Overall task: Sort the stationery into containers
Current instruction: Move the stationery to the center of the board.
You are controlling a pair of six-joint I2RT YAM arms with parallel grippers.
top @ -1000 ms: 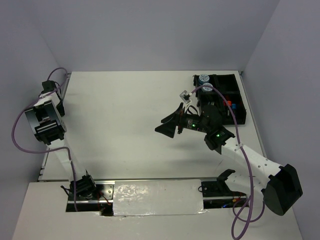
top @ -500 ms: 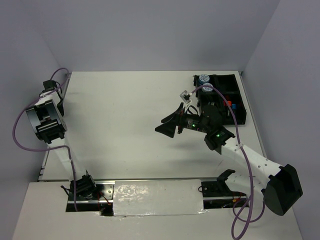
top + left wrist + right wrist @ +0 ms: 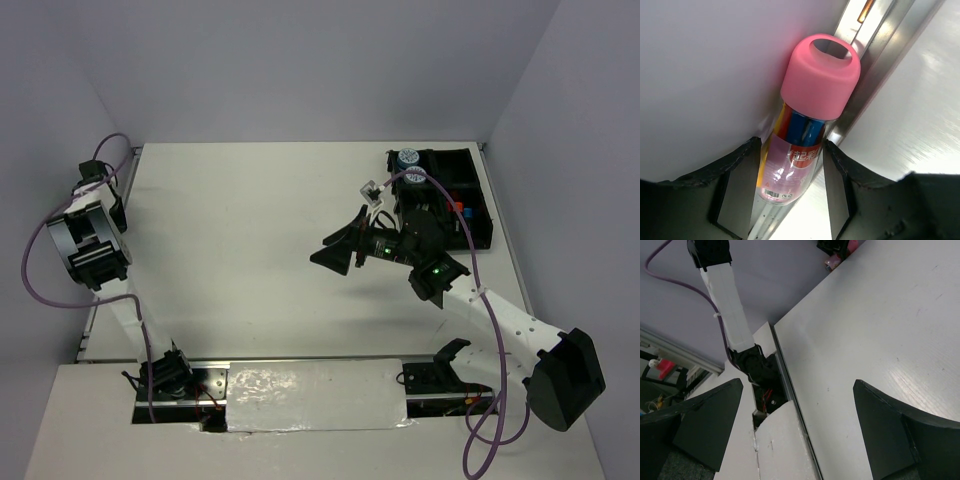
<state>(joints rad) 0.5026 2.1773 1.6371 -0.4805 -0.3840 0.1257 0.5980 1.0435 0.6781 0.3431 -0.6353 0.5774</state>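
Left gripper [image 3: 788, 150] clamps the pink-capped bottle [image 3: 815, 90] lying along the table's [image 3: 240, 220] left edge; right gripper [image 3: 797, 385] hangs over the table, jaws wide apart, empty.

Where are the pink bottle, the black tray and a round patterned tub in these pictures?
pink bottle [image 3: 820, 75], left wrist view, on its pink cap.
black tray [image 3: 478, 228], top view, bare compartment near its right wall.
round patterned tub [image 3: 405, 158], top view, on its lid.

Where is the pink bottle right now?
Left wrist view: the pink bottle sits between the fingers of the left gripper, against the wall at the table's left edge.
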